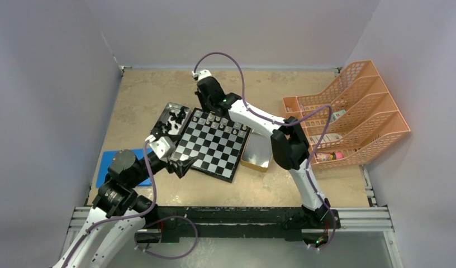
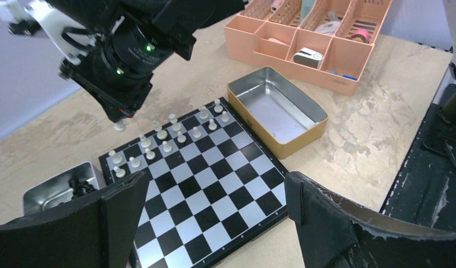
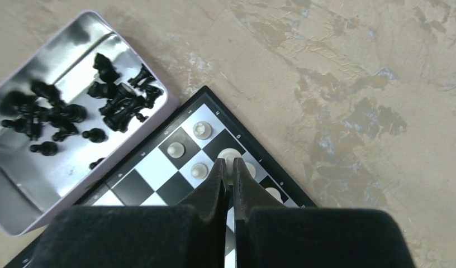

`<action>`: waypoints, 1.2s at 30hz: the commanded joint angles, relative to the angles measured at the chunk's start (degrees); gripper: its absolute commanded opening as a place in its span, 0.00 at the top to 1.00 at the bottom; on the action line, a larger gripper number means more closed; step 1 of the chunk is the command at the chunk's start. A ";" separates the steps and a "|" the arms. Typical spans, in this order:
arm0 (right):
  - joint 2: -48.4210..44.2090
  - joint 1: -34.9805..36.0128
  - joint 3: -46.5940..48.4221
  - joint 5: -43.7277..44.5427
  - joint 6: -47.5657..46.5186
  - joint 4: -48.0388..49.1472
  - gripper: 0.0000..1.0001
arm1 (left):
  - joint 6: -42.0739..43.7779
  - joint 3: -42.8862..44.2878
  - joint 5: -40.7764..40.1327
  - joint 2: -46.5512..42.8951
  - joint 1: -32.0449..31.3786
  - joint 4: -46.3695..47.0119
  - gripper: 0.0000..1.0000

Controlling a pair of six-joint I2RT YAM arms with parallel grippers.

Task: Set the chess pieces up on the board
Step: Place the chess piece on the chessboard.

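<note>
With my right gripper (image 3: 228, 163) pinched shut on a tiny cream-white chess piece (image 2: 120, 126), I'd lower it straight onto the far row of the flat black-and-silver checked board (image 2: 242, 167), holding my wide-open, empty left gripper (image 2: 214, 192) clear.

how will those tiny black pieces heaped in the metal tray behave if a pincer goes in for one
Probably light and rigid: the right pincer holds a similar white piece by its tips. The black pieces lie tangled, so neighbours may shift. The tray floor looks shiny, so they likely slide.
</note>
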 commanded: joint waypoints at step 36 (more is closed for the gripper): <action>14.17 -0.16 15.98 -1.51 -3.90 -9.37 0.91 | 1.18 1.34 -5.21 -4.61 0.28 -2.05 0.07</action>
